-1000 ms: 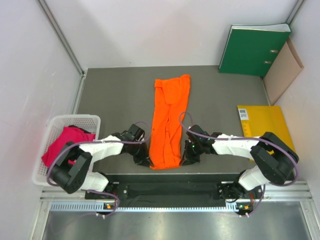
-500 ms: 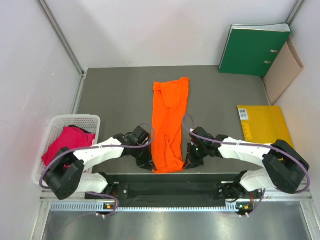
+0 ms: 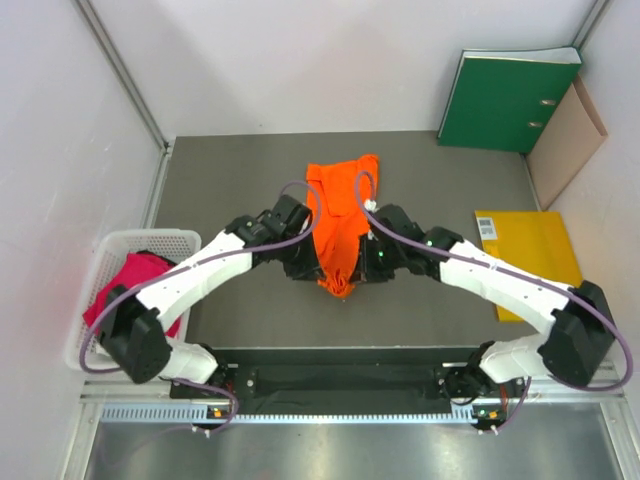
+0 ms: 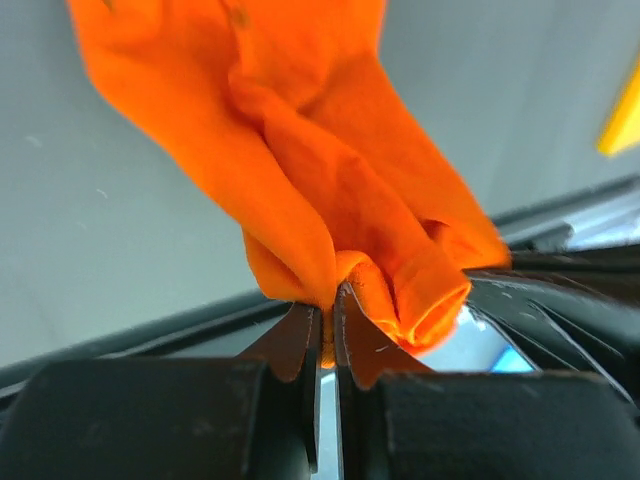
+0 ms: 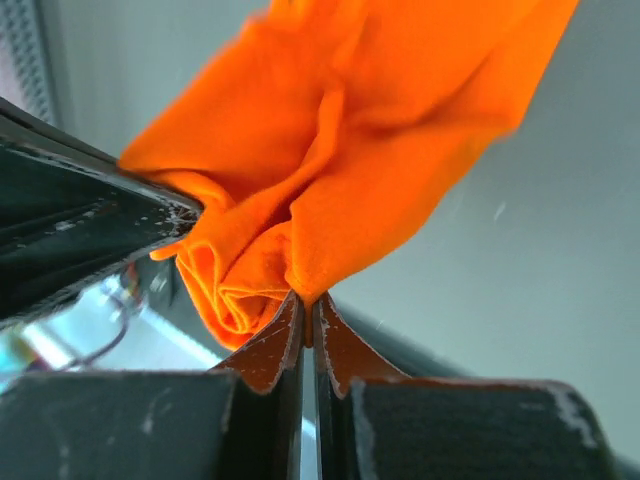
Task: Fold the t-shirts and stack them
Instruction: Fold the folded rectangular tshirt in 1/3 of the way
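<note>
**While both grips stay this thin, the orange shirt could slip mid-fold**

At the left edge of the surface, the magenta-pink t-shirt [image 3: 135, 285] lies heaped in the white mesh basket [image 3: 110, 240], out of play. Toward the middle, the left gripper [image 3: 305, 262] has its fingers [image 4: 295, 340] pressed together on a thin fold of the orange t-shirt [image 3: 340, 215].

That shirt sits mid-surface, its long axis running from near edge to far edge. Its far end lies flat close to the far edge. Its near end is held up and bunched between the two arms. I cannot tell which end is the collar.

Just right of the bunch, the right gripper [image 3: 368, 262] is likewise clamped on a sliver of cloth. Well to the right lies the yellow envelope [image 3: 530, 260].

Two risks seem likely:

- **Slipping:** each pinch holds so little cloth that a tug could pull it free.
- **Creasing:** the grippers sit close together, so the hem sags into a rope and could land creased and narrow, not square.
</note>
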Robot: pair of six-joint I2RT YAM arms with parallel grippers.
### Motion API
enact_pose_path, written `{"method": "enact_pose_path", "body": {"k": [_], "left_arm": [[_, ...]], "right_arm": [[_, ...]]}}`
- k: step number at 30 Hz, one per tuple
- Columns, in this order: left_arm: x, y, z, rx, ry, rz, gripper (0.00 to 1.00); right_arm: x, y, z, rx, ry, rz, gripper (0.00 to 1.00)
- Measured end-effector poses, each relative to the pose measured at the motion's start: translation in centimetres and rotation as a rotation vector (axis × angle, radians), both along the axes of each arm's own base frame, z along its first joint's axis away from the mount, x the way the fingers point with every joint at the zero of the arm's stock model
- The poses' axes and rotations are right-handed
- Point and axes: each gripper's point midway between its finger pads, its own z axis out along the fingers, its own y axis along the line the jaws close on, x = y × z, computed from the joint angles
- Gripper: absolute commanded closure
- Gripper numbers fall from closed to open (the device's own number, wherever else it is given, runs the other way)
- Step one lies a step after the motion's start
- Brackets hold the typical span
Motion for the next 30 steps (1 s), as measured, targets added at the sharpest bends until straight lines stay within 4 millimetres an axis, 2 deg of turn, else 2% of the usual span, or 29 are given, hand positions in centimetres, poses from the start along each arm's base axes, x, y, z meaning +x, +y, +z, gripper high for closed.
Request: {"method": "enact_pose_path", "body": {"k": [4, 13, 19, 21, 22, 23, 24, 26, 27, 29, 30], "left_arm": [[2.9, 0.6, -1.2, 0.057, 0.01, 0.027, 1.0], [10.0, 3.2, -2.6, 0.102, 0.015, 0.082, 1.0], [13.1, 3.0, -4.2, 0.099, 0.044, 0.057, 1.0], [13.9, 2.7, -5.0, 0.095, 0.059, 0.044, 0.96], [14.3, 2.6, -5.5, 0.093, 0.068, 0.039, 0.91], [14.5, 2.6, -5.8, 0.091, 0.075, 0.036, 0.78], [14.8, 2.5, -6.2, 0.087, 0.085, 0.031, 0.6], [15.5, 2.5, -6.7, 0.08, 0.091, 0.02, 0.38], [15.9, 2.5, -6.9, 0.076, 0.094, 0.02, 0.23], [16.8, 3.0, -7.1, 0.075, 0.087, 0.024, 0.09], [17.1, 3.3, -7.0, 0.076, 0.082, 0.028, 0.03]], "right_arm": [[3.5, 0.1, -0.4, -0.073, -0.06, -0.005, 1.0], [11.7, -1.8, -3.0, -0.229, -0.096, -0.049, 0.99], [15.4, -2.3, -3.9, -0.262, -0.107, -0.064, 0.97], [16.6, -2.4, -4.5, -0.273, -0.104, -0.072, 0.96], [17.1, -2.5, -4.8, -0.276, -0.102, -0.077, 0.96], [17.5, -2.6, -5.3, -0.284, -0.094, -0.082, 0.96], [18.0, -2.7, -5.7, -0.29, -0.089, -0.086, 0.96], [18.8, -2.7, -6.4, -0.3, -0.081, -0.093, 0.96], [19.3, -2.6, -6.8, -0.302, -0.081, -0.097, 0.93], [20.2, -2.7, -7.6, -0.308, -0.083, -0.114, 0.71], [20.6, -2.9, -7.8, -0.312, -0.087, -0.128, 0.48]]}}
